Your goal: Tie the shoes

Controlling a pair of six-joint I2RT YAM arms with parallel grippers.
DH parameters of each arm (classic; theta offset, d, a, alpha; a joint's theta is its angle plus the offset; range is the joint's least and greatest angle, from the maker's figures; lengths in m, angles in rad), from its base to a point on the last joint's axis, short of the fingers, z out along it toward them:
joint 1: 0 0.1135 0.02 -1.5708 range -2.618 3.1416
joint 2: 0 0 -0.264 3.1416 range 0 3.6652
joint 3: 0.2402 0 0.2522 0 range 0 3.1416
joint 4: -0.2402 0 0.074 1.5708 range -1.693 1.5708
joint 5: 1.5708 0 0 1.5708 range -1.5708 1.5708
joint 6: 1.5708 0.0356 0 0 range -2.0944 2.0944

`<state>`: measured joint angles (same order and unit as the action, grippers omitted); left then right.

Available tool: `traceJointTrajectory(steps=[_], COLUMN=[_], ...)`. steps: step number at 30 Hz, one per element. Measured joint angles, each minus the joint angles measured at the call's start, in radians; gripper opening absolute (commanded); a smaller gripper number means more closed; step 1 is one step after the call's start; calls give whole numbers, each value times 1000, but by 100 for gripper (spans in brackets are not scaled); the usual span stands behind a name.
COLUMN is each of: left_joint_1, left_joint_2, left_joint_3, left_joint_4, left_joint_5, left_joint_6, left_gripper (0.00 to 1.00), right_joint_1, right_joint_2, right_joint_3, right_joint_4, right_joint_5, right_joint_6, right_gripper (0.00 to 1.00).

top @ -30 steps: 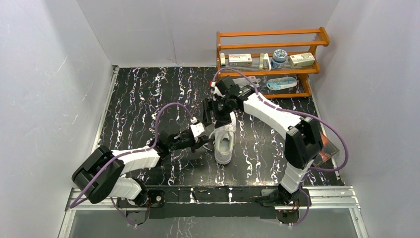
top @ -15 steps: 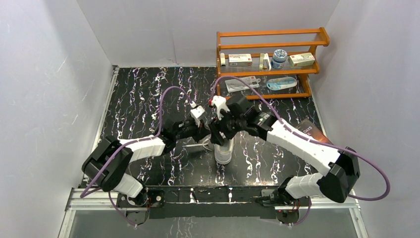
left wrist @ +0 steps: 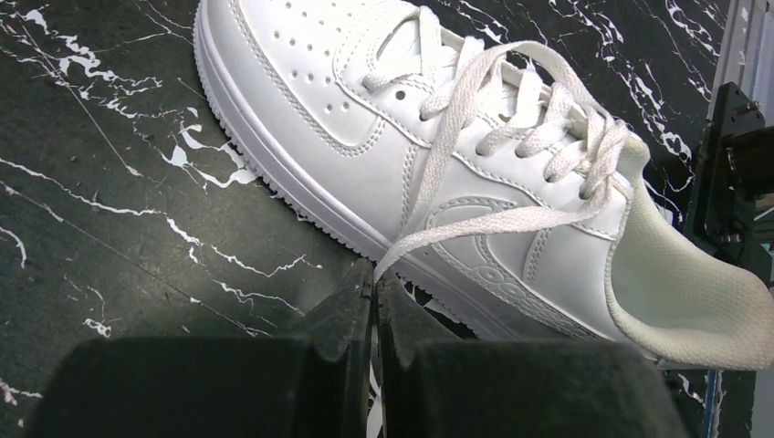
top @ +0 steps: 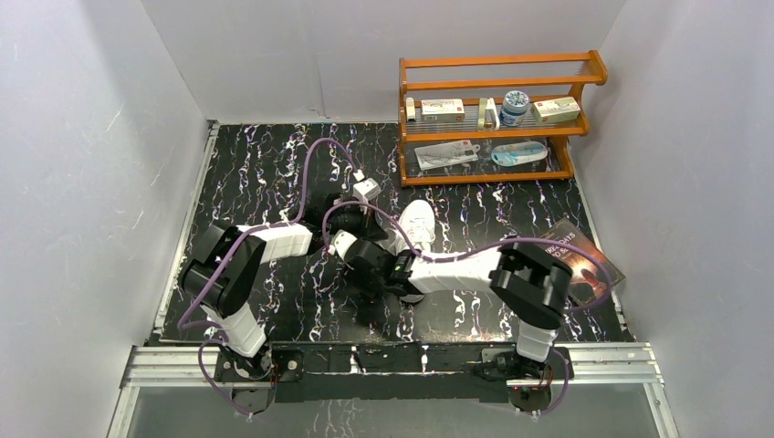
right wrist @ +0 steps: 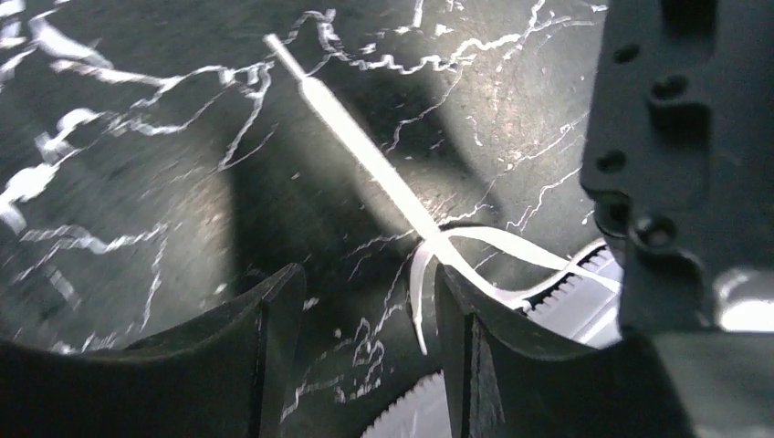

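The white sneaker (top: 417, 223) lies mid-table, its near part hidden under my right arm. In the left wrist view the sneaker (left wrist: 383, 119) fills the upper frame, loosely laced, and one lace (left wrist: 511, 219) runs taut from the top eyelets down into my left gripper (left wrist: 375, 274), which is shut on it. That left gripper (top: 374, 228) sits just left of the shoe. My right gripper (right wrist: 365, 315) is open and empty, low over the table by the sole (right wrist: 584, 297). The other lace end (right wrist: 365, 155) lies on the table beyond its fingers. In the top view the right gripper (top: 368, 281) is near-left of the shoe.
A wooden shelf (top: 497, 119) with small boxes and a jar stands at the back right. A dark paperback book (top: 584, 260) lies at the right edge beside my right elbow. White walls close in both sides.
My right arm has swung from behind the shoe over it and folded down at its near-left side. My left gripper has moved back and away from me along the shoe's left side.
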<state>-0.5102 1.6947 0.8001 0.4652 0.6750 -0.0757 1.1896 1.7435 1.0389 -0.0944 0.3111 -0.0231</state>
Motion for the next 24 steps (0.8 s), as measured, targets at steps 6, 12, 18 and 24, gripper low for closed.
traceJointTrajectory(steps=[6,12,18,24], left_joint_1=[18,18,24,32], left_joint_2=[47,49,58,123], left_joint_3=[20,21,24,60], left_joint_4=[-7,-14,-11,-10], left_joint_5=[15,23,43,80], left_joint_6=[-3,-3,-3,-3], left_gripper=[0,0,0,0], right_joint_1=[6,6,3,2], right_joint_2=[90,92,67,49], right_joint_3=[77,84,35,9], right_joint_4=[-74,-90,-39,6], right_joint_5=[119,180,169,126], right_joint_6=[149,185,176,194], right_gripper=[62,65,66,56])
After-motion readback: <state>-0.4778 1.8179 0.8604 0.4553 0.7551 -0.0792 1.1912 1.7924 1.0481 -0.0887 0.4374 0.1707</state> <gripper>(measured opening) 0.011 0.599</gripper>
